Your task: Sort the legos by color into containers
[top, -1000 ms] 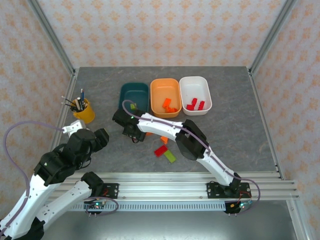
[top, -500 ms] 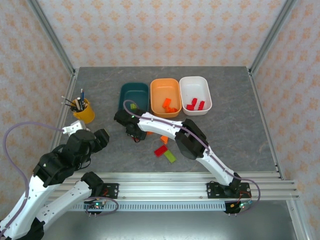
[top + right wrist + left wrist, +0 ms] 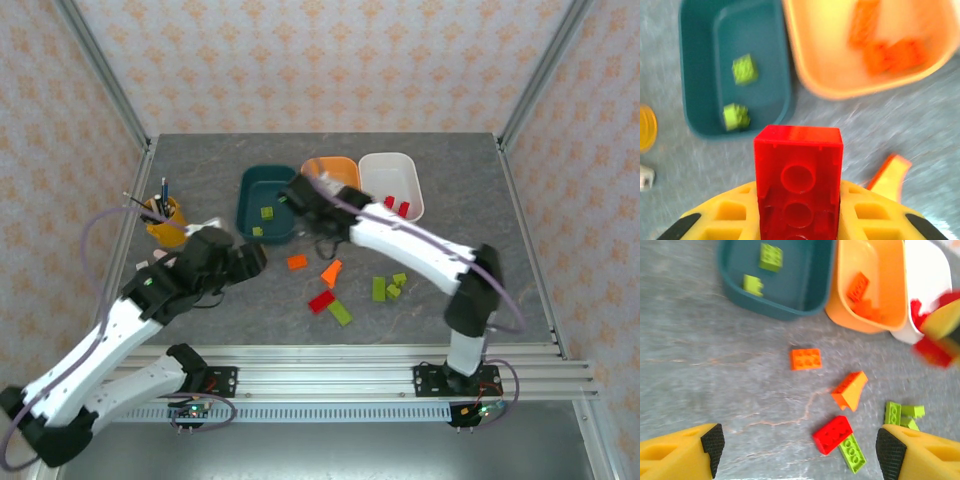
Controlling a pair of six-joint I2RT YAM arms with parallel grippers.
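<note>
Grey table [image 3: 520, 250] under outstretched right gripper [image 3: 304, 197] pinching red brick [image 3: 799, 170].

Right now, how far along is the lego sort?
Partly done. Two green bricks lie in the teal tub, orange ones in the orange tub, red ones in the white tub. In hand: the right claw is shut on a red brick near the tubs; the left claw is open, holding nothing. Left on the table: two orange pieces, a red piece, about four green pieces.
</note>
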